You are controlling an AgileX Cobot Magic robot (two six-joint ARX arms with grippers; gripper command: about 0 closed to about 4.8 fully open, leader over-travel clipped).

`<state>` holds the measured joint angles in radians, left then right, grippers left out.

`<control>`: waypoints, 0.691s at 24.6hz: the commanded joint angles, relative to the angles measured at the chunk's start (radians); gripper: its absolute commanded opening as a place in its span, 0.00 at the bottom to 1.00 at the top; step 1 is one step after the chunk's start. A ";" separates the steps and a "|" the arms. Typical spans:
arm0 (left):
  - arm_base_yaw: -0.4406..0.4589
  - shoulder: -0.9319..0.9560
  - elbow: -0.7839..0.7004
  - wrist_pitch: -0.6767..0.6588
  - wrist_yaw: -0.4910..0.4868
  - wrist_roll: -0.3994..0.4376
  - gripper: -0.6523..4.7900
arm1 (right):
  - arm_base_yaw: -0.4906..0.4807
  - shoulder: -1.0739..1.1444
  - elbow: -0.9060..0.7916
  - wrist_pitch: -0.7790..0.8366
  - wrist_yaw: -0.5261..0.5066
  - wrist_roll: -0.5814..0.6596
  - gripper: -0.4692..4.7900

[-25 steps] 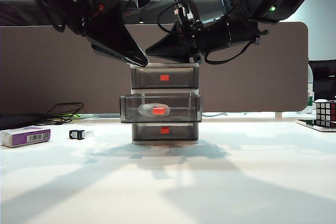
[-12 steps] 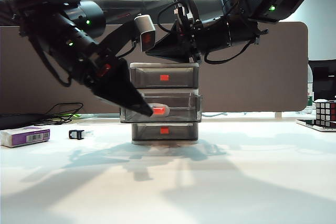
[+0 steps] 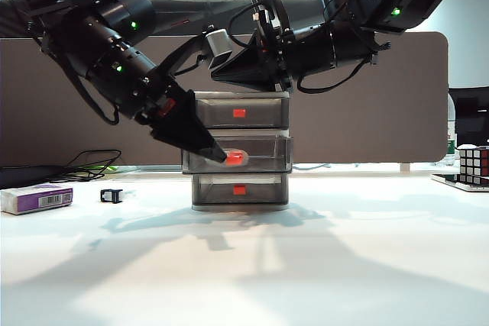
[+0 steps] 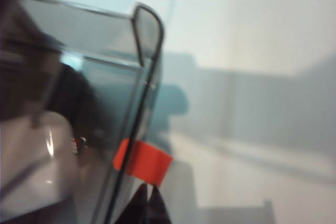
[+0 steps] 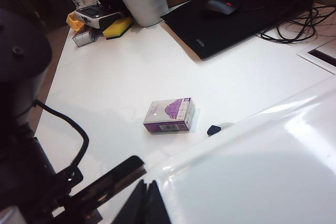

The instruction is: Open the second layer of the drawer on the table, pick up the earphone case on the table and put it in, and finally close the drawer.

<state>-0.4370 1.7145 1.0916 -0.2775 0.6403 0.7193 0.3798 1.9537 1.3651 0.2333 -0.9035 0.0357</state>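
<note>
While the white table (image 3: 321, 265) fills the lower part of the exterior view, the drawer unit (image 3: 241, 149) stands at its middle, three smoky grey trays in a white frame. The middle tray (image 3: 238, 156), the second layer, sticks out a little in front of the trays above and below it. Both black arms reach in from above. The left gripper (image 3: 219, 158) slants down from the left, its fingers nearly closed, the tip at the front of the middle tray just beside the red-orange tab (image 3: 235, 159). In the left wrist view the pinched tip (image 4: 147, 199) sits just under that tab (image 4: 142, 159), with a pale rounded shape behind the tray's clear wall, blurred. The right gripper (image 3: 221, 74) rests over the top of the unit, its fingers pressed shut and empty. The earphone case (image 3: 241, 158) lies inside the middle tray, seen through its front. Off to the left lie a purple-and-white box (image 3: 37, 198) and a small black clip (image 3: 111, 195).
</note>
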 commanded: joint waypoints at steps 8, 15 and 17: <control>-0.042 -0.005 -0.034 0.289 -0.258 -0.137 0.11 | 0.004 0.019 -0.017 -0.099 0.014 0.012 0.08; -0.075 -0.005 -0.176 0.555 -0.471 -0.223 0.11 | 0.004 0.019 -0.017 -0.099 0.015 0.005 0.08; -0.078 -0.005 -0.193 0.609 -0.494 -0.231 0.11 | 0.004 0.019 -0.017 -0.099 0.024 0.000 0.08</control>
<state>-0.5140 1.7134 0.8997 0.2733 0.1623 0.4995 0.3805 1.9537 1.3655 0.2333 -0.8986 0.0322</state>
